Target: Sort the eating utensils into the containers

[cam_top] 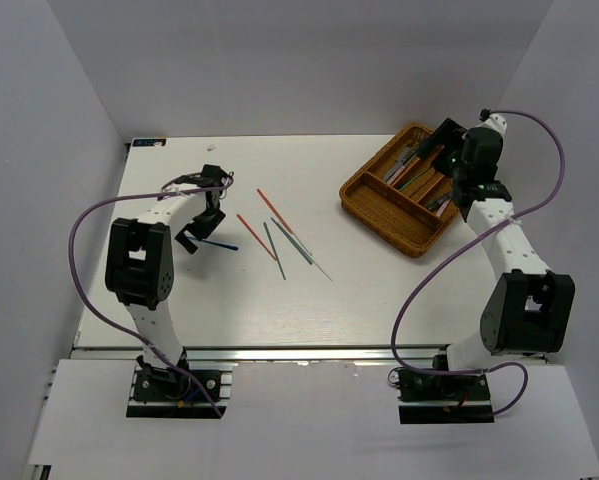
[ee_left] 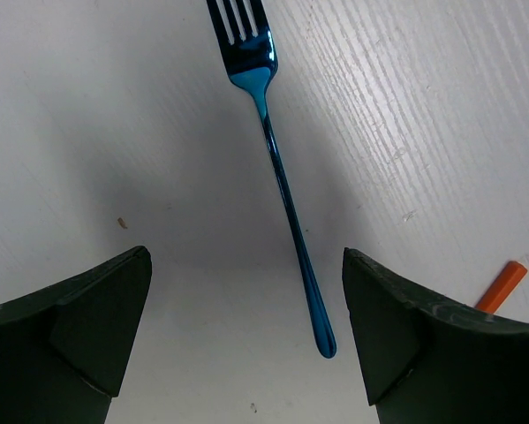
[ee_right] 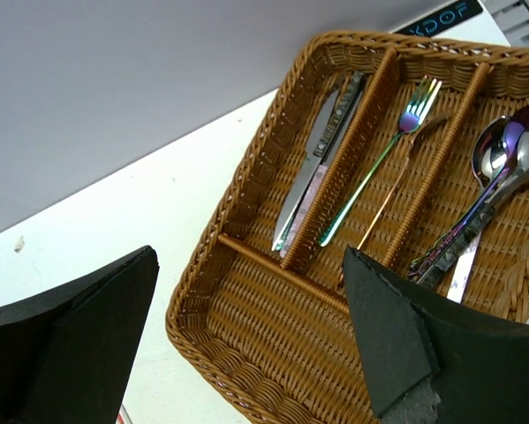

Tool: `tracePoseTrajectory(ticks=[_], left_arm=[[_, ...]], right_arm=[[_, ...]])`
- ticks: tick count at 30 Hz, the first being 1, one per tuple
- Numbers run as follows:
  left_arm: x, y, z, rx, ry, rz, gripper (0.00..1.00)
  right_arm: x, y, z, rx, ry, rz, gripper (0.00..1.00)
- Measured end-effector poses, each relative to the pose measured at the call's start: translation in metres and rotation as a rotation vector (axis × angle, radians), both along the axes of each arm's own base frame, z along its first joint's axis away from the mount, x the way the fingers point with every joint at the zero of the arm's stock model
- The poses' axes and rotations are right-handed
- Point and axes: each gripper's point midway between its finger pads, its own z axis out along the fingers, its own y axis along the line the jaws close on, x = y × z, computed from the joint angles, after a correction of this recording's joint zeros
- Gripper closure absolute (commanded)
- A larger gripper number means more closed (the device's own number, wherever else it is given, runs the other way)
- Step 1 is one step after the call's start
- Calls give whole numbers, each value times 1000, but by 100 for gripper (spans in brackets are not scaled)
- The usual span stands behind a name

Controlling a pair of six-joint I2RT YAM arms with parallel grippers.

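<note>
Top external view: both grippers wide, blue fork lined up for the left

Shows the left gripper (cam_top: 203,228) at 9 o'clock on the table (cam_top: 179,310), jaws spread wide and holding nothing, poised over the blue fork (cam_top: 219,243). From the left wrist, puts that blue fork (ee_left: 282,190) flat on the white surface, tines at 12 o'clock and handle end toward 5 o'clock, running between the jaws of the left gripper (ee_left: 246,265) and touching neither. Reads as a deliberate straddle: jaws set either side of the slim handle, ready to pinch across its narrow width after coming down to the tabletop. Catches an orange chopstick end (ee_left: 502,287) at 4 o'clock, just beside the right-hand jaw, close enough to get nudged.

Places the wicker tray (cam_top: 374,218) at 1 o'clock, with the right gripper (cam_top: 442,138) above it, likewise wide and empty. From the right wrist, looks past the right gripper (ee_right: 251,256) into the wicker tray (ee_right: 186,291): knives (ee_right: 317,163) in one long section, an iridescent fork (ee_right: 379,159) in the next, spoons (ee_right: 502,159) in the third, like kept with like.

Leaves five chopsticks (cam_top: 279,240) loose near the table's centre, well apart from the tray; judges the sorting partly done, the fork next
</note>
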Motion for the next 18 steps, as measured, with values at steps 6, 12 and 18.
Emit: tracePoseTrajectory(ticks=[6,12,18], left_arm=[[-2,-3,-11,-26,28,0,3],[-6,14,-31,-49,65,57,5],[3,27,-39,-79,26,106,21]], right_arm=[[0,3,7,7,-22,18,11],[-2,12,3,28,-18,59,11],[-4,23,4,65,-16,112,11]])
